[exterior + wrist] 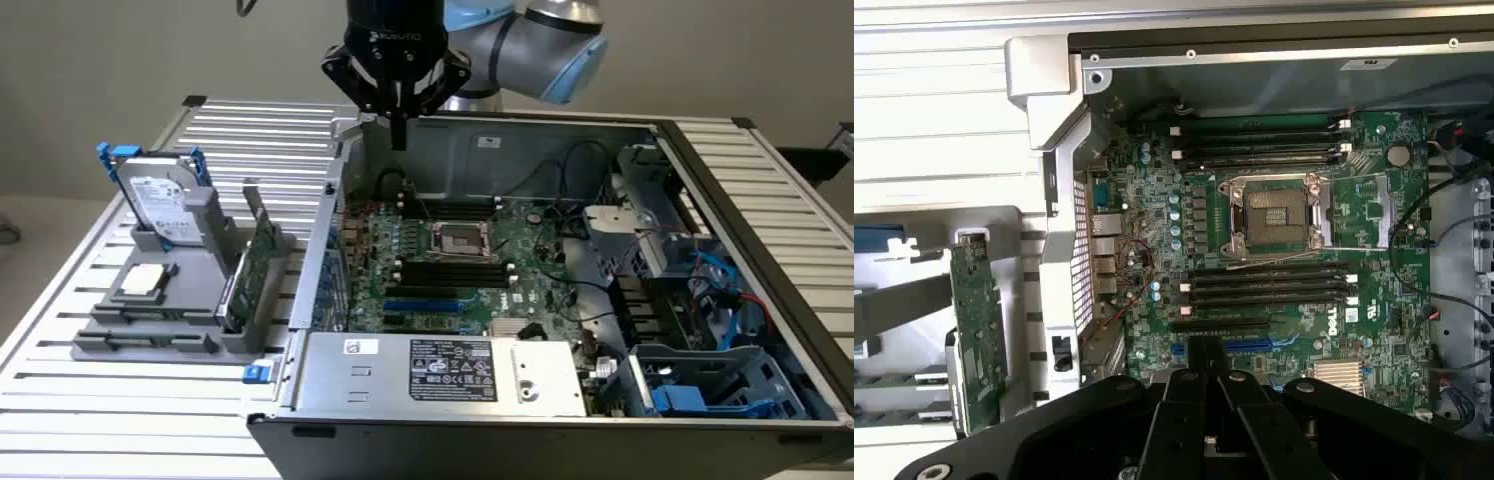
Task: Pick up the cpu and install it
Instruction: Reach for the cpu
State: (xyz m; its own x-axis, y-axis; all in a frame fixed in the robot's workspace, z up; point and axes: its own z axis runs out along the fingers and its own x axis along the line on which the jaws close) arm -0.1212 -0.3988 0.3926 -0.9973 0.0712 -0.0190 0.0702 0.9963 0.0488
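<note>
The cpu (144, 281), a small flat square chip with a silvery top, lies flat on the grey holder (147, 335) at the exterior view's left, outside the computer case. My gripper (398, 138) hangs high over the case's back left corner, far from the chip, with its fingers together and nothing between them. In the wrist view the gripper (1204, 362) points down over the green motherboard (1374, 320). The cpu socket (463, 238) (1279, 215) sits in the middle of the board with its metal frame around an empty dark square.
A silver hard drive (160, 205) with a blue bracket stands upright at the back of the holder. A long green circuit card (254, 270) (979, 340) stands on edge beside the case wall. A power supply (454, 370) and cables (721, 290) fill the case's near and right sides.
</note>
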